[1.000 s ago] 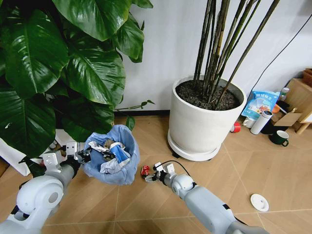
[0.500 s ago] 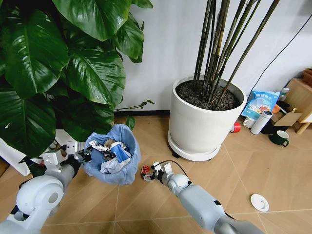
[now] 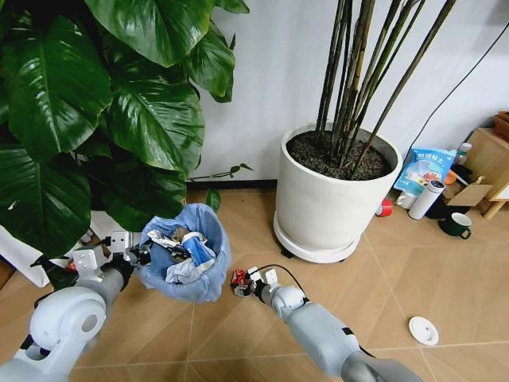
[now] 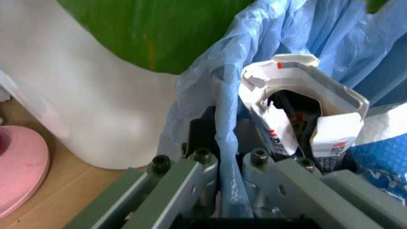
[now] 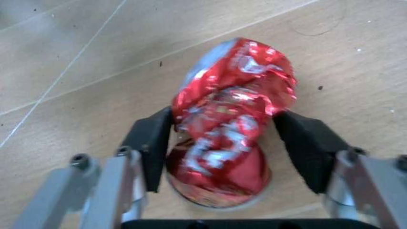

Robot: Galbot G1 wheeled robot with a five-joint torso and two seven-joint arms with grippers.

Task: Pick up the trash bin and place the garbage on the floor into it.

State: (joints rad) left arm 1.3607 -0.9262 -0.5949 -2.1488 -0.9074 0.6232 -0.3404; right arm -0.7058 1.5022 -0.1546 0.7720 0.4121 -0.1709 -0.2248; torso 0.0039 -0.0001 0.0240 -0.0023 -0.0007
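Left hand (image 3: 137,255) clamped on the rim of the trash bin (image 3: 188,256), held off the floor (image 3: 445,278) beside the big leafy plant (image 3: 87,119). Inside its blue bag: a torn white carton (image 4: 305,119) and crumpled papers. Right hand (image 5: 222,148) down at the floor beside the bin, fingers (image 5: 152,148) apart around a crushed red can (image 5: 229,124), one pad touching it, the other just clear.

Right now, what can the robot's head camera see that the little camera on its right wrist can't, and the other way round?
The head view takes in the room: the trash bin with its blue bag, held at the rim by the left gripper, the big white plant pot, and a white round lid on the floor.

The right wrist view shows detail: the crushed red can lies on the floor between the black pads, one touching it, the other with a gap.

Both show the right gripper at the red can and the wooden floor.
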